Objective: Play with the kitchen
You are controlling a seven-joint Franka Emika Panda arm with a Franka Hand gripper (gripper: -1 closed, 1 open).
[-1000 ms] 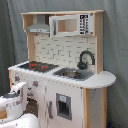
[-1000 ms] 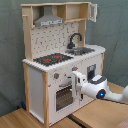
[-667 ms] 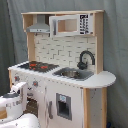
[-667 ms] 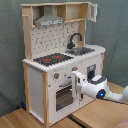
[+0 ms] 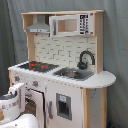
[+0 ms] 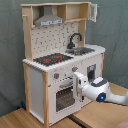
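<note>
The kitchen [image 5: 65,85] is a tall white and light-wood toy with a red-ringed black hob [image 5: 37,65], a sink [image 5: 74,73], a black faucet [image 5: 86,57] and a grey hood [image 5: 39,25]. In the second exterior view the kitchen [image 6: 37,80] shows its hob [image 6: 52,59], faucet [image 6: 75,40] and windowed oven door [image 6: 64,97]. My gripper [image 6: 78,84] is right at the front panel, beside the oven door's right edge and just below the knobs [image 6: 56,76]. In the first exterior view my white arm [image 5: 14,102] rises at the lower left, in front of the oven.
A white microwave-like cupboard [image 5: 67,24] sits on the top shelf. The kitchen stands on a wooden table [image 6: 95,112], and a grey curtain [image 5: 117,45] hangs behind it. My arm's wrist, with a blue light [image 6: 101,97], reaches in from the second exterior view's right.
</note>
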